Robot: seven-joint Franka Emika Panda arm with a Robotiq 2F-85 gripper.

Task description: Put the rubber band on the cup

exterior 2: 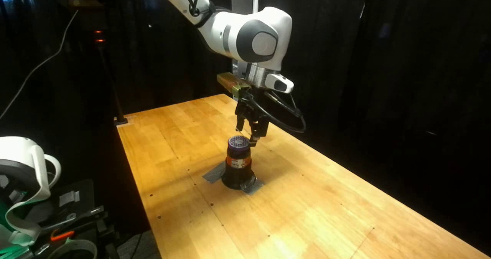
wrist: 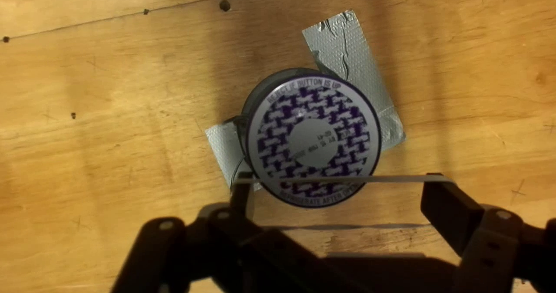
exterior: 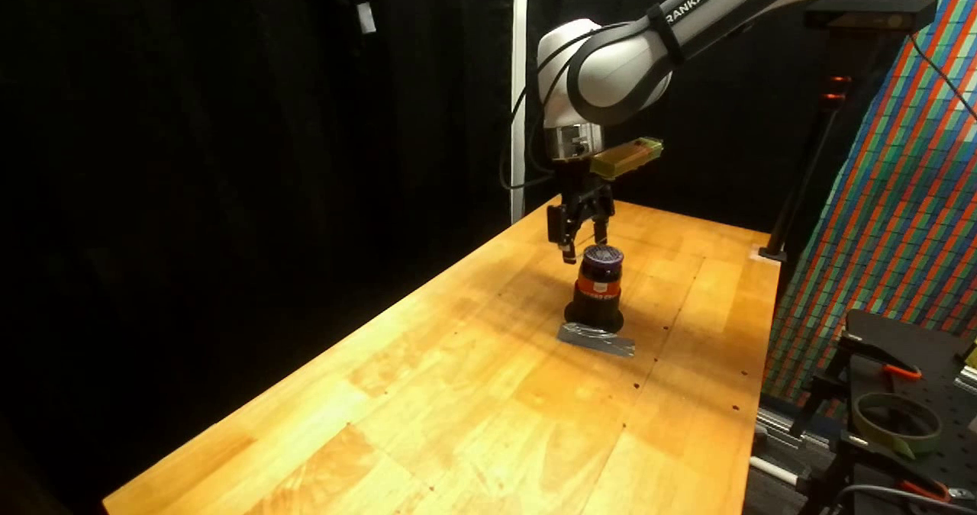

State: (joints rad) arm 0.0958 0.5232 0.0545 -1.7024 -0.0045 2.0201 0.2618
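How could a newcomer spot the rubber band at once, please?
On the wooden table stands the dark cup, the gripper near its top. The rubber band is the thin strip stretched between the open jaws. Unlike the cup's orange-red label, it spans a gap.

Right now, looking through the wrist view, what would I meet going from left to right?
Dark hole near the left edge, smaller piece of grey tape, cup, black fingertip on the picture's right.
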